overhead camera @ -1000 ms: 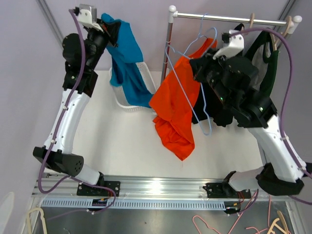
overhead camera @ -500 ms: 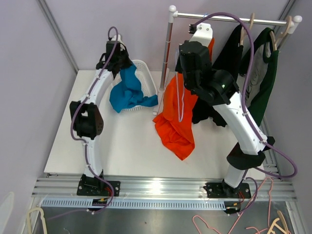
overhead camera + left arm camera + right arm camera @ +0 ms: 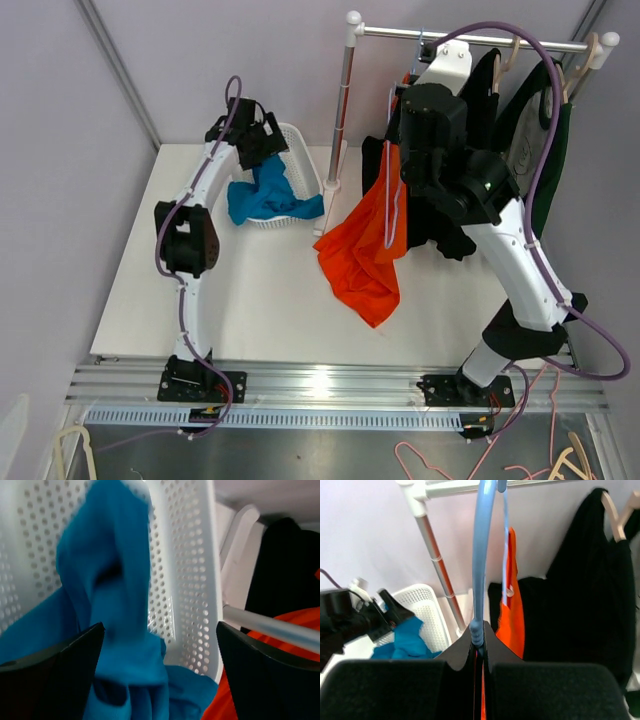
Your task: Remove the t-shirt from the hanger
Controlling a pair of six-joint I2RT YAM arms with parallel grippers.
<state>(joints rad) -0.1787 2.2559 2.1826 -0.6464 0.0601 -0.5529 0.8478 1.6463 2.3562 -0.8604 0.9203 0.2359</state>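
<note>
Where the overhead view hides both sets of fingertips, the wrist cameras settle the matter. The left gripper (image 3: 160, 665) stands spread wide with nothing between its fingers (image 3: 55, 665), poised over the blue garment (image 3: 107, 605) in the white basket (image 3: 187, 580). The right gripper (image 3: 478, 642) is pressed together on the light blue hanger (image 3: 479, 575), which runs straight up from the fingertips to the rail (image 3: 455, 486). Only the overhead view shows the full drape of the orange t-shirt (image 3: 362, 255) and the table (image 3: 260, 300) beneath it.

Against the earliest frame, the blue garment no longer hangs from the left gripper; it lies heaped in the basket, one fold over the front rim. The right arm has shifted towards the rail, carrying hanger and t-shirt with it.

The orange t-shirt remains on the hanger, below the rail, between the rack's upright post (image 3: 345, 100) and a black garment (image 3: 445, 220). It hangs bunched and lopsided. Its lower end trails forward and to the left, over the table. Whether the cloth touches the tabletop cannot be told.
</note>
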